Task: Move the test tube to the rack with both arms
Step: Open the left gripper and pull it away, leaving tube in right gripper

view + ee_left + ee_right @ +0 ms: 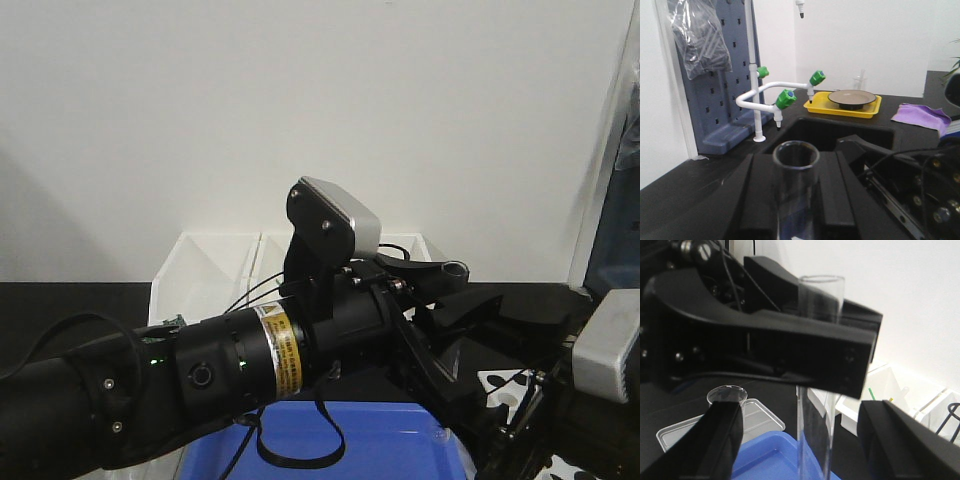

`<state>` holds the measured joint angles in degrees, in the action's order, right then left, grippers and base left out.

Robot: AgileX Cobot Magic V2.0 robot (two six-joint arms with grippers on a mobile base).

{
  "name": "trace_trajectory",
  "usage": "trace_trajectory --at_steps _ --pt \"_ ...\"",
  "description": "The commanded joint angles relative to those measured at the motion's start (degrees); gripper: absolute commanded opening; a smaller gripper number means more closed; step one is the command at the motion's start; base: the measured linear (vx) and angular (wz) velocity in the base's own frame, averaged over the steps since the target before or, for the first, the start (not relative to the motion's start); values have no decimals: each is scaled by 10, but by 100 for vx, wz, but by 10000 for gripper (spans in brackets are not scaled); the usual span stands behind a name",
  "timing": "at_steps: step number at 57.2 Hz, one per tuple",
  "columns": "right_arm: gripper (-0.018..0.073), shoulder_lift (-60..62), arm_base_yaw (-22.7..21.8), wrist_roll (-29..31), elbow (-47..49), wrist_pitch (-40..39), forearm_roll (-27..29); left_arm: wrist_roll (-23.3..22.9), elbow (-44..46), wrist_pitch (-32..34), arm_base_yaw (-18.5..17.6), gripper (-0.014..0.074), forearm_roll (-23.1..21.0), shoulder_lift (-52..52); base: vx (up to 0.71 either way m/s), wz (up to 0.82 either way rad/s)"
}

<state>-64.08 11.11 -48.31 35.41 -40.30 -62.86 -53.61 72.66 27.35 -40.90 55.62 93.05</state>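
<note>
My left gripper [797,167] is shut on the test tube [796,156], a clear glass tube whose open rim stands up between the black jaws. In the front view the left arm with its yellow label reaches right, and the tube's rim [458,268] shows at the left gripper [440,278]. In the right wrist view the tube [815,435] hangs upright below the left gripper's finger [790,350]. My right gripper [802,412] is open, one finger on each side of the tube and neither touching it. A corner of the white rack [505,385] with dark holes shows behind the arms.
A blue tray [770,460] lies below the tube. A clear beaker [727,395] and a clear lid [760,415] sit to its left. White bins [210,270] stand at the back. The left wrist view shows a sink, a white faucet [770,97], a yellow tray [842,107] and a purple cloth [920,115].
</note>
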Motion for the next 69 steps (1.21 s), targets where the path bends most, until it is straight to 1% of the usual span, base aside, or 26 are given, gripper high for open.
trace_trajectory --at_steps 1,8,13,19,25,26,29,30,34,43,48,52,58,61,65,69 --pt "531 8 -1 0 20 -23 25 -22 21 26 -1 -4 9 -27 0 0" --pt "508 8 -1 0 20 -23 25 -46 21 25 -1 -4 35 -27 0 0" --pt "459 8 -1 0 20 -24 25 -47 21 22 -1 -4 37 -27 0 0" --pt "350 8 -1 0 20 -25 25 -47 21 21 -1 -4 37 -27 0 0" --pt "209 8 -1 0 20 -25 25 -47 21 21 -1 -4 37 -27 0 0" --pt "167 8 -1 0 20 -25 25 -47 21 21 -1 -4 37 -27 0 0" --pt "94 8 -1 0 20 -25 25 -47 21 21 -1 -4 37 -27 0 0" --pt "83 8 -1 0 20 -25 25 -47 21 21 -1 -4 37 -27 0 0" --pt "-9 8 -1 0 20 -25 25 -47 21 20 -1 -4 36 -27 0 0" --pt "-13 8 -1 0 20 -25 25 -46 21 18 -1 17 36 -27 0 0" --pt "-12 8 -1 0 20 -25 25 -46 21 15 -1 68 36 -27 0 0" --pt "-12 8 -1 -1 20 -25 25 -46 21 15 -1 136 41 -26 0 0" --pt "-12 8 -1 -9 20 -25 25 -46 21 15 -1 264 70 -26 0 0" --pt "-12 8 -1 -10 20 -25 25 -47 21 15 -1 342 83 -26 0 0" --pt "-12 8 -1 -10 20 -25 25 -47 21 15 -1 428 86 -26 0 0" --pt "-12 8 -1 -10 20 -24 25 -47 21 15 -1 488 86 -28 0 0"
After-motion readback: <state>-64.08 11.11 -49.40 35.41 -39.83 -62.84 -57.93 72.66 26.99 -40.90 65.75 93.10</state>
